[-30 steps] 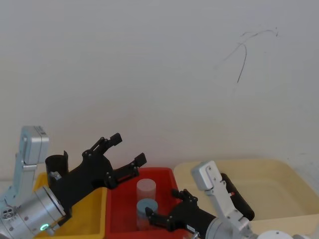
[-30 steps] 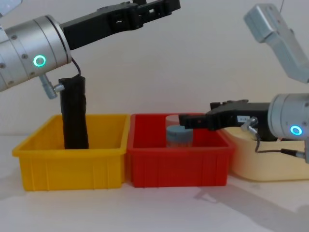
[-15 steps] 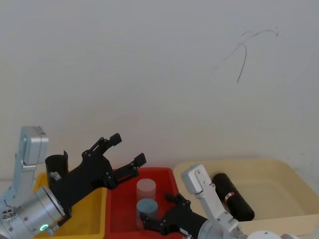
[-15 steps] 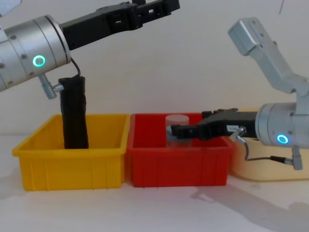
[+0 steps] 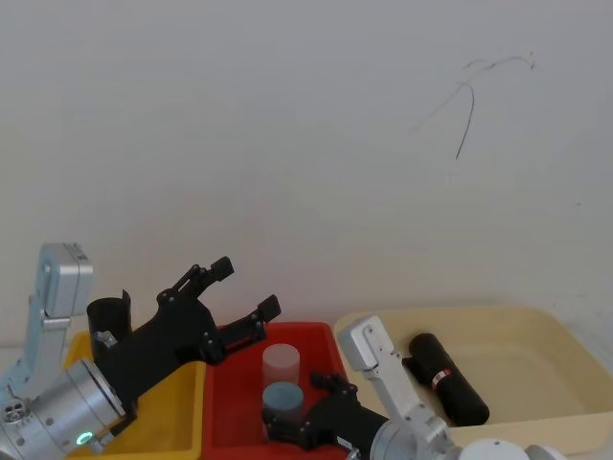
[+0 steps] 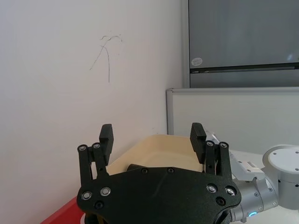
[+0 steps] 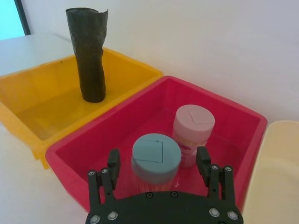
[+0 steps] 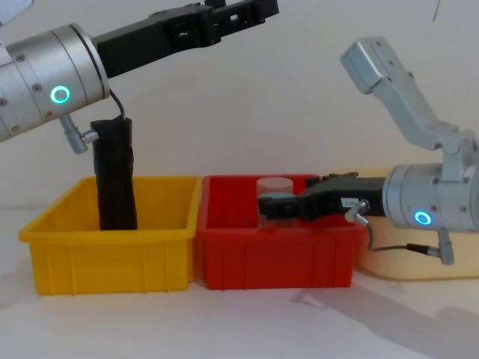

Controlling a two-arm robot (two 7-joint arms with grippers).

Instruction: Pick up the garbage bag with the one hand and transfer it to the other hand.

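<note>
Both jaws spread; garbage bag [image 5: 448, 379] in beige bin [image 5: 536, 331], apart from both.

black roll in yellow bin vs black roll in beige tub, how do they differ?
The plain roll stands upright in the yellow bin, while the garbage bag lies on its side in the beige tub. The garbage bag carries a red-and-white label band; the plain roll has none and looks wrinkled, with a ragged top. Both are black cylinders, and no pincer touches either.
</note>
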